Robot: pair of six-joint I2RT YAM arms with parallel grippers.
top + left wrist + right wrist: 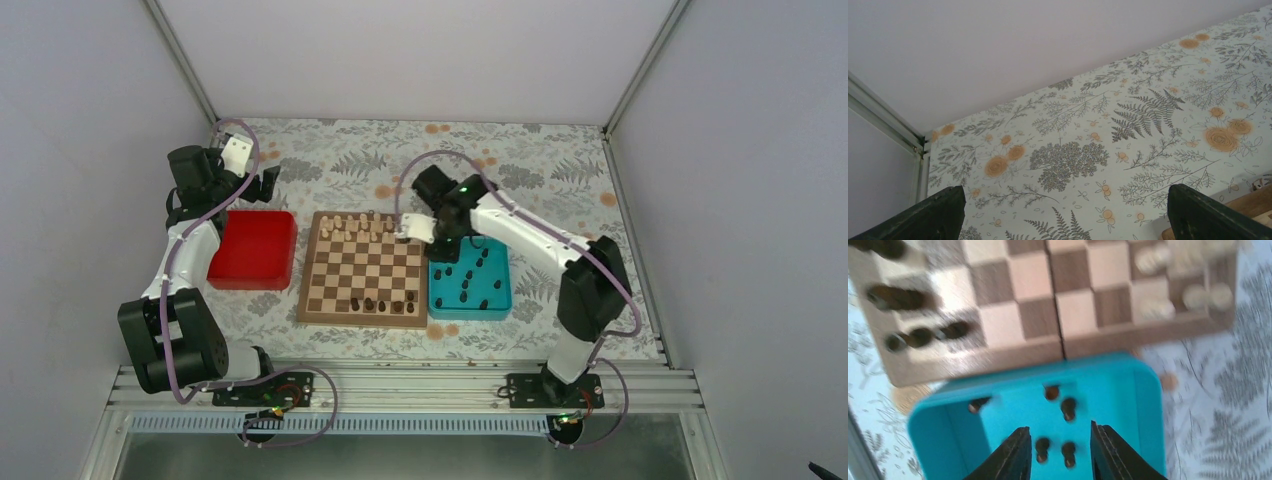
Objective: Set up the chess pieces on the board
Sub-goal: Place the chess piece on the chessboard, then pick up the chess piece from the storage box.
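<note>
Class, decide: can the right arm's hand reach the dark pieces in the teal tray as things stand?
Probably yes. The right hand hangs directly over the teal tray, jaws parted, with dark pieces below and nothing in between.

board (pixel 365 265) mid-table | pale pieces (pixel 358 228) on its far rows | dark pieces (pixel 381 303) — a few on its near rows, more loose in teal tray (pixel 470 314) just right of board | red tray (pixel 252 250) just left of board | right gripper (pixel 408 229) over teal tray | left gripper (pixel 265 184) beyond red tray — well apart from board
</note>
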